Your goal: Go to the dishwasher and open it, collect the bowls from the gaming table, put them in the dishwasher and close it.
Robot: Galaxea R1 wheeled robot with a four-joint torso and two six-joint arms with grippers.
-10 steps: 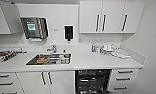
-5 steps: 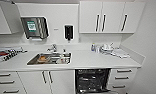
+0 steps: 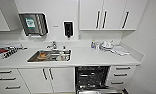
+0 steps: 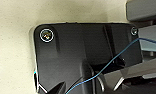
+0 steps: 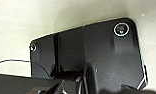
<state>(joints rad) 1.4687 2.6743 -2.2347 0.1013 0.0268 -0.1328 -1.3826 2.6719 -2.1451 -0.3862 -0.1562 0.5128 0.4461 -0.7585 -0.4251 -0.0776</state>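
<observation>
Dishwasher [image 3: 92, 77] straight ahead in the head view, built in under the white countertop [image 3: 94, 59], right of centre. Stands open: dark cavity with wire racks exposed, door [image 3: 94, 91] folded down and cut off by the lower frame edge. Flanked closely on its right by a stack of white drawers [image 3: 120, 75] with dark bar handles, on its left by two white cabinet doors [image 3: 47, 78]; more drawers [image 3: 6, 80] at the far left.

Above, a steel sink [image 3: 50, 55] sunk into the counter left of the dishwasher, with items lying in it and a faucet [image 3: 52, 45] behind. Piled dishes [image 3: 107, 45] and a small bottle [image 3: 93, 44] near the back edge, over the dishwasher's right side. Cluttered rack [image 3: 6, 51] at the counter's left end. On the wall, a towel dispenser [image 3: 34, 23] and a dark soap dispenser [image 3: 68, 29]; white upper cabinets [image 3: 111, 15] to the right.

Room hemmed on the right by a plain side wall [image 3: 149, 62] meeting the counter's end.

Left gripper and right gripper: cannot tell from the wrist views how far open, nor whether anything is held. Pale speckled surface [image 4: 14, 37] behind the left wrist plate, with a thin blue cable [image 4: 114, 58] crossing it.
</observation>
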